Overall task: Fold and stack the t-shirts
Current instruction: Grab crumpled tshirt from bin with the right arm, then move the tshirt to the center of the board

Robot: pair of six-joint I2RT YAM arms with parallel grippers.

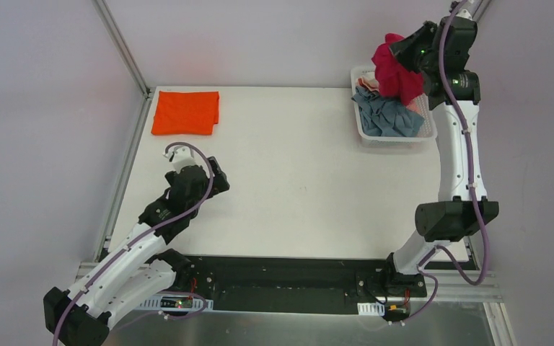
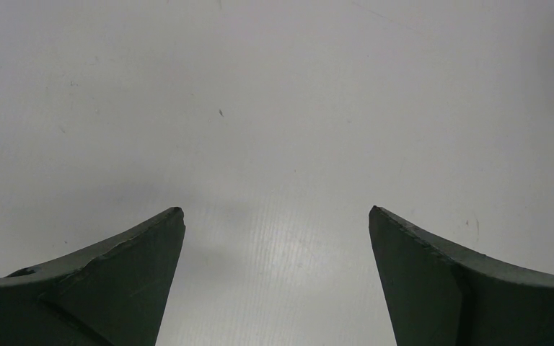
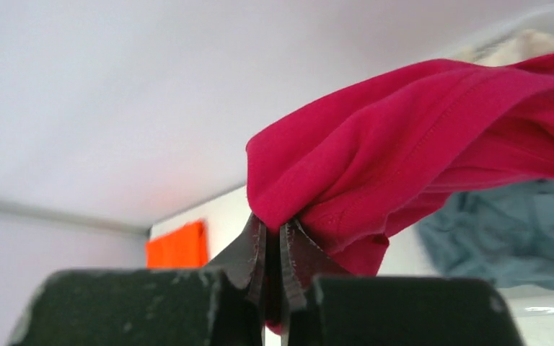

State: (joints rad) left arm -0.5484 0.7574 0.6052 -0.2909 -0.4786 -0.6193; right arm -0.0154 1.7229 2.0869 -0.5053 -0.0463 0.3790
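Right end effector (image 3: 273, 227): sitting at the upper right of the top view, raised above the basket, its jaws pinching tight on a bunched fold of the crimson t-shirt (image 1: 398, 76). In the right wrist view a stitched hem is running across the gathered cloth just above the fingertips.

Crimson t-shirt: hanging crumpled from that grip, its lower part draping down into the basket.

White slatted basket (image 1: 397, 138): standing on the table (image 1: 296, 180) at its far right corner, in the upper right of the top view.

Grey-blue t-shirt (image 1: 389, 115): lying rumpled inside the basket, under and in front of the crimson one.

Cream cloth (image 3: 508, 47): showing at the upper right of the right wrist view, behind the crimson t-shirt; its shape is too hidden to tell.

Orange t-shirt (image 1: 186, 112): lying folded into a flat rectangle at the far left corner of the table, in the upper left of the top view.

Left end effector (image 2: 276, 213): hovering over bare table at the lower left of the top view, jaws standing wide apart, gripping nothing.
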